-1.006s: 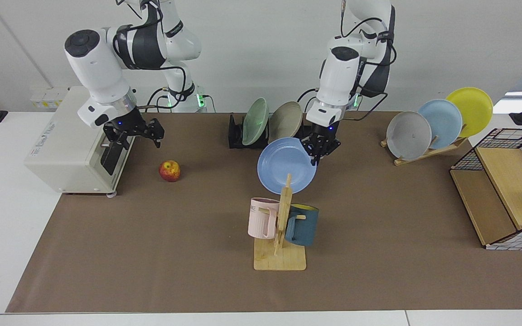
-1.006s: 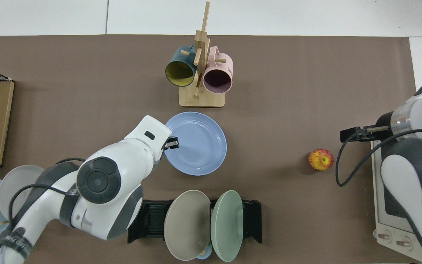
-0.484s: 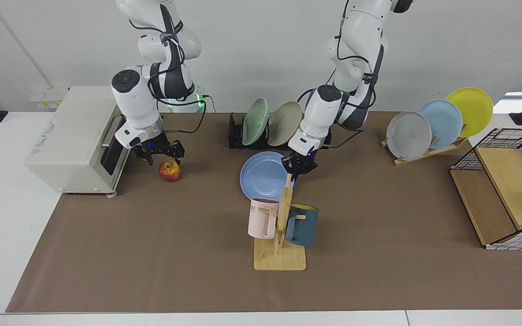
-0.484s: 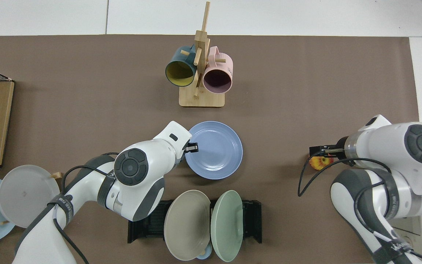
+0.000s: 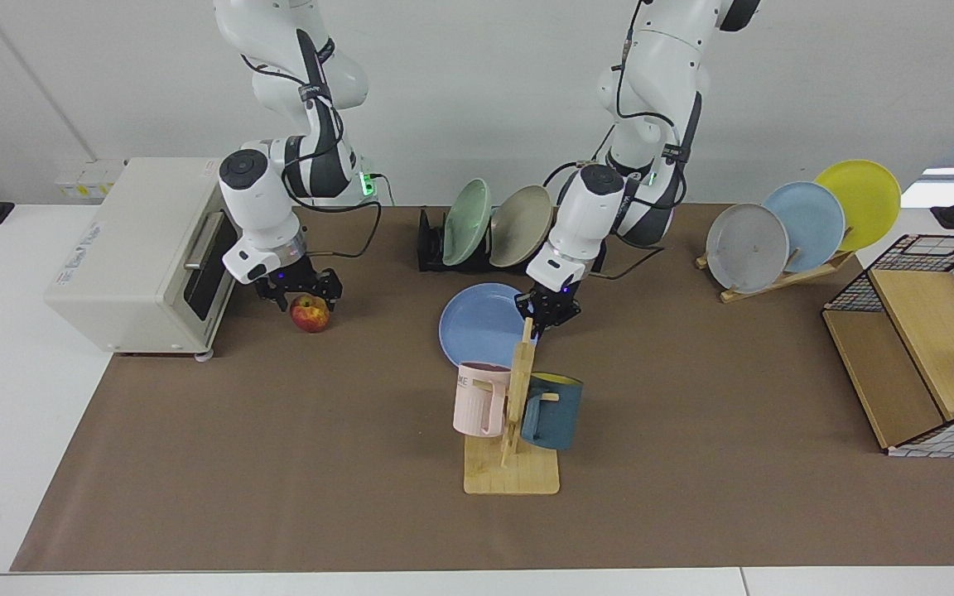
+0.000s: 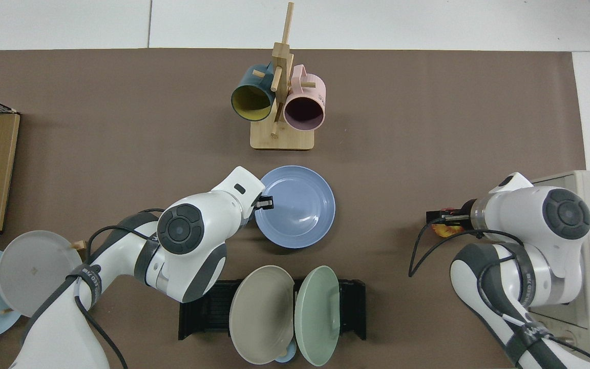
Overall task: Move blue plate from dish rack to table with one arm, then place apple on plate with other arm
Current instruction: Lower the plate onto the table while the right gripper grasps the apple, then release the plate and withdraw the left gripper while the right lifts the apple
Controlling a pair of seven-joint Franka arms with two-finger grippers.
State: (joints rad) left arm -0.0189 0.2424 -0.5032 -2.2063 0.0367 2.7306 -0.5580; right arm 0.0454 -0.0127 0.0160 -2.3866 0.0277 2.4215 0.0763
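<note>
With the plate (image 5: 481, 323) (image 6: 296, 206) not yet flat on the table (image 5: 278, 463) (image 6: 121, 128), left gripper (image 5: 549, 312) (image 6: 264, 203) sits at its rim, fingers clamped on the edge, rack (image 5: 431, 244) (image 6: 208, 310) just behind. Right gripper (image 5: 299, 287) (image 6: 441, 221) is down over the apple (image 5: 310, 314) (image 6: 443, 231), fingers spread either side, apple on the mat beneath it.

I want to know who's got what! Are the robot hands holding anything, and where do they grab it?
The left gripper pinches the blue plate by its rim. The right gripper is down around the apple, but it is open and holds nothing.
</note>
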